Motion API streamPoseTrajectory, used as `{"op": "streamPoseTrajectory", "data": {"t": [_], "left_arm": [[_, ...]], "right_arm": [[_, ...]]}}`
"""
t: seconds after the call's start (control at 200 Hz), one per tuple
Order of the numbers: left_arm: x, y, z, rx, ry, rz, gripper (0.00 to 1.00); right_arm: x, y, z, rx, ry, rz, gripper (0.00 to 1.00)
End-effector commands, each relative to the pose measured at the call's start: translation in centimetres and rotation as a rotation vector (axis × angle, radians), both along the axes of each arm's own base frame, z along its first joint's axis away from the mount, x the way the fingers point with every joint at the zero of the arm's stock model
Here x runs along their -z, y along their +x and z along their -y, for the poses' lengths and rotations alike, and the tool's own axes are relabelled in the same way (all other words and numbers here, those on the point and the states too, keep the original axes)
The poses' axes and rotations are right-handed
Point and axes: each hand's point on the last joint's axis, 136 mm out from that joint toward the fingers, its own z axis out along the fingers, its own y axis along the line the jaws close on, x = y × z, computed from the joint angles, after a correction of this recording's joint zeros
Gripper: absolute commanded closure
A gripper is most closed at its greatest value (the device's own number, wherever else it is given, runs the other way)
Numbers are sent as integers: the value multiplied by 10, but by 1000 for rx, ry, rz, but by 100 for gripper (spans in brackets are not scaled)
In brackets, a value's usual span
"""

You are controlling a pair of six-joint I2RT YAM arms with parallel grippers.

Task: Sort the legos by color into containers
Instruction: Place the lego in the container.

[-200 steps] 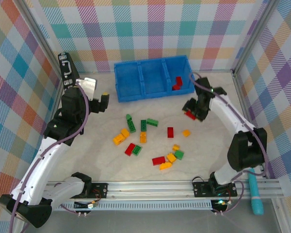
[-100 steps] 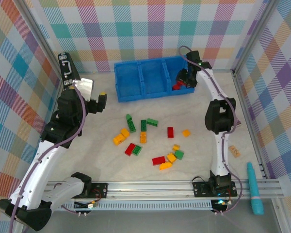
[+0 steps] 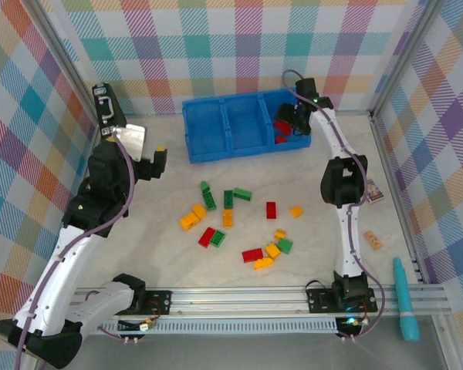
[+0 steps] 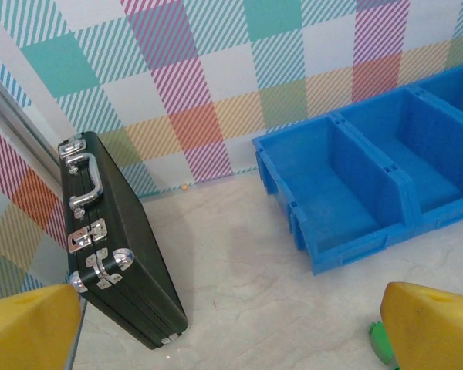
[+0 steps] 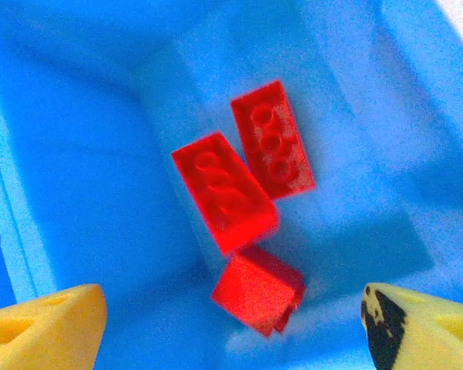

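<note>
Sixteen or so loose legos (image 3: pixel 271 210) lie scattered on the pale table (image 3: pixel 162 254) just beyond the arm bases, with red, green and yellow-orange mixed together. A teal tool (image 3: pixel 405 308) lies at the near right, across the rail.

Farther back on the left, the left gripper (image 3: pixel 159 158) hangs above bare table with its yellow fingertips (image 4: pixel 27 324) spread wide and nothing between them. Its wrist view catches the edge of one green brick (image 4: pixel 380 343) beside the right tip.

Beyond the loose bricks sit the containers (image 3: pixel 224 144), three joined blue bins near the back wall. The left and middle bins look bare. The right arm reaches out to the rightmost bin, where the right gripper (image 3: pixel 287 123) is poised over it with its fingers apart and gripping nothing. Below it, three red bricks (image 5: pixel 224 189) rest on the bin floor. Two oblong ones lie studs down, side by side and touching. The third sits tilted just nearer the fingertips.

At the far left a black case (image 4: pixel 116 254) with silver latches stands on edge against the checked wall.
</note>
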Motion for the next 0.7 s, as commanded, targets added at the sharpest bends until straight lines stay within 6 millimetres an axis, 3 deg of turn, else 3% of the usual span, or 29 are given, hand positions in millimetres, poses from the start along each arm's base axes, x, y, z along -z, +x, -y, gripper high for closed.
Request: {"op": "streamPoseTrajectory", "data": {"t": [0.0, 0.14, 0.28, 0.37, 0.57, 0.64, 0.695], "left_arm": [[-4, 1, -3, -4, 13, 24, 0], [11, 4, -3, 8, 51, 45, 0], [14, 8, -11, -19, 87, 36, 0], [14, 8, -18, -43, 88, 40, 0], [33, 20, -26, -54, 66, 1, 0], [37, 24, -31, -60, 17, -8, 0], [38, 26, -35, -64, -1, -11, 0]], "right_arm": [[-62, -22, -4, -52, 50, 59, 16], [-99, -65, 1, -108, 28, 86, 15], [-126, -135, 26, -47, -37, 10, 13], [-111, -192, 41, 51, -30, -104, 12], [-60, -360, 97, 419, -109, -438, 9], [-40, -404, 105, 466, -129, -524, 9], [-20, -423, 102, 449, -110, -568, 9]]}}
